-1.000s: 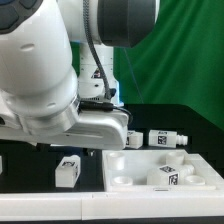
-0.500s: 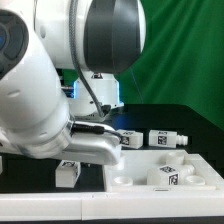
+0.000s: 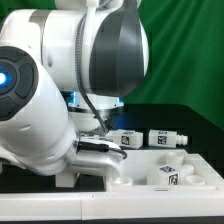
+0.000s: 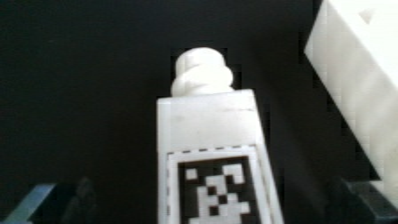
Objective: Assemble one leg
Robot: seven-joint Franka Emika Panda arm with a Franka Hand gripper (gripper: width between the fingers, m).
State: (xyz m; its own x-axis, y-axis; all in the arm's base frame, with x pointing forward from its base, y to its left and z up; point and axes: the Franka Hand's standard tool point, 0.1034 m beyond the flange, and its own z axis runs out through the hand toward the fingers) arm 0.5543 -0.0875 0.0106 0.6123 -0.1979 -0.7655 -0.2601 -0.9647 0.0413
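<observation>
In the wrist view a white leg lies on the black table with its narrower peg end pointing away from the camera and a black-and-white tag on its squarish body. My gripper is open and straddles the body. The dark fingertips stand on either side, with a gap between each and the leg. In the exterior view the arm hides most of this leg. Two more legs lie on the table behind the arm, toward the exterior view's right.
The large flat white panel with round holes lies at the front right of the exterior view, and a tagged leg rests on it. Its edge shows in the wrist view, close beside the leg. A green curtain hangs behind.
The arm has swung down and forward, and now fills most of the exterior view. It hides most of the leg that showed at the front left.
</observation>
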